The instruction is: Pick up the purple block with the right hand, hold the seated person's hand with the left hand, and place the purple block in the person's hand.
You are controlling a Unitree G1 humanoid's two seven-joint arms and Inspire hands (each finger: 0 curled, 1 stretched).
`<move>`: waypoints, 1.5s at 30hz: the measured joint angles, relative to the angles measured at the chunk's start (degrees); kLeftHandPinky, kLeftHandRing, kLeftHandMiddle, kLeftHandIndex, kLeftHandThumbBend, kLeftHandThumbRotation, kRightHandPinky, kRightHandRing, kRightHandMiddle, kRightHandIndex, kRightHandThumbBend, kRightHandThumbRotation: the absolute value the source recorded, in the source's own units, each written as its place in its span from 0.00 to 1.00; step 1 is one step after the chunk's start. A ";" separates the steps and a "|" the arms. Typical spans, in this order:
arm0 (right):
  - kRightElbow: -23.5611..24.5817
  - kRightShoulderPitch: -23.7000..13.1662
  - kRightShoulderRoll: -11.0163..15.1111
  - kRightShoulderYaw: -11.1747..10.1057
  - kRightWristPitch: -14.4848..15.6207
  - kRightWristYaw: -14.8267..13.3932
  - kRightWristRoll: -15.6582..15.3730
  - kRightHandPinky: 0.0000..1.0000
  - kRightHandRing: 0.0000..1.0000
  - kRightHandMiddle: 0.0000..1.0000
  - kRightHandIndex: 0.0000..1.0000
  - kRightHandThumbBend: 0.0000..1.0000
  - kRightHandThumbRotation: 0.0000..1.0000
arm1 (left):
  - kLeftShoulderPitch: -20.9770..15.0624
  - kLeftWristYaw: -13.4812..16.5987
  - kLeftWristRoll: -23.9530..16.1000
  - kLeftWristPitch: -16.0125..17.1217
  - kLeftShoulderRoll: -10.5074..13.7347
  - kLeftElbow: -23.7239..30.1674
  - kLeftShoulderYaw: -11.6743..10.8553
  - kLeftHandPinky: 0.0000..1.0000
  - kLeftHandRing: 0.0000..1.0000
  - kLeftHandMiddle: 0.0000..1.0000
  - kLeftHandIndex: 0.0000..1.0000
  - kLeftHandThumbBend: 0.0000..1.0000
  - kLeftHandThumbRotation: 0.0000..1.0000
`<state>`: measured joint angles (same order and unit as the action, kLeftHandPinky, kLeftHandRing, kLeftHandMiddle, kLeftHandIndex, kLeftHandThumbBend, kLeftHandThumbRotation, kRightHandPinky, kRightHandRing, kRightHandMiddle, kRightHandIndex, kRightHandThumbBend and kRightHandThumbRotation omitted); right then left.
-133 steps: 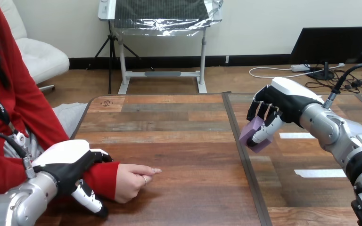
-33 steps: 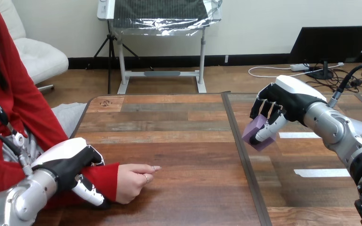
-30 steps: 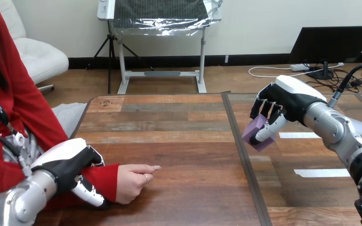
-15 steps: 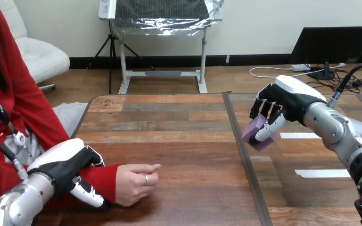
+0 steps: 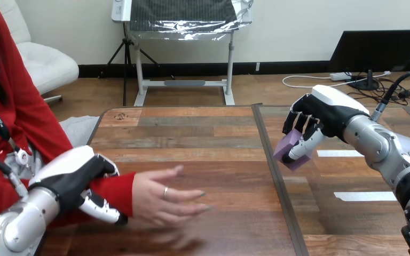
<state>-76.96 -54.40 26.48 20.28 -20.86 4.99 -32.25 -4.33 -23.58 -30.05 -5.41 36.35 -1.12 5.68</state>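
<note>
Change: the person's hand [image 5: 163,200], a loose fist on the table [image 5: 192,138] half a second ago, is now open with fingers stretched toward the right and looks raised a little off the wood. It is blurred, so I cannot tell which way the palm faces.

The left hand [image 5: 75,178] has risen slightly, fingers over and thumb under the red sleeve, clasped round the person's wrist [image 5: 118,193].

The right hand [image 5: 323,113] has not moved. Its fingers are curled round the block [image 5: 286,151], held in the air over the table's seam, well apart from the person's hand.

Meaning: pick-up and hold look done and the receiving hand is opening. What remains is carrying the block left and releasing it there.
</note>
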 measured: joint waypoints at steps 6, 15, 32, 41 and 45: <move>0.52 0.00 -0.02 0.00 0.00 0.01 0.04 0.41 0.45 0.49 0.48 0.80 0.00 | -0.01 0.00 0.34 0.00 0.02 1.75 -0.47 0.26 0.31 0.39 0.41 0.69 0.00; 0.68 0.00 -0.25 0.00 -0.01 0.01 0.09 0.41 0.44 0.49 0.47 0.81 0.00 | -0.18 -0.01 0.94 0.00 0.01 3.45 -0.86 0.24 0.31 0.39 0.41 0.69 0.00; 0.69 0.00 -0.36 0.00 -0.01 0.08 0.11 0.40 0.44 0.48 0.47 0.80 0.00 | -0.74 -0.01 2.38 0.04 0.02 3.59 -0.94 0.24 0.31 0.39 0.40 0.69 0.00; 0.70 0.00 -0.45 0.00 -0.01 0.51 0.38 0.40 0.44 0.49 0.47 0.79 0.00 | -0.81 -0.01 2.43 0.08 0.01 3.51 -0.93 0.25 0.32 0.40 0.41 0.69 0.00; 0.75 0.00 -0.56 0.00 -0.01 1.11 0.55 0.40 0.44 0.48 0.46 0.78 0.00 | -0.86 -0.01 2.42 0.08 -0.02 3.33 -0.93 0.26 0.32 0.41 0.41 0.69 0.00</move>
<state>-76.22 -54.40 25.92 20.28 -20.87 6.10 -31.70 -5.19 -23.59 -27.62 -5.33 36.33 2.21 4.76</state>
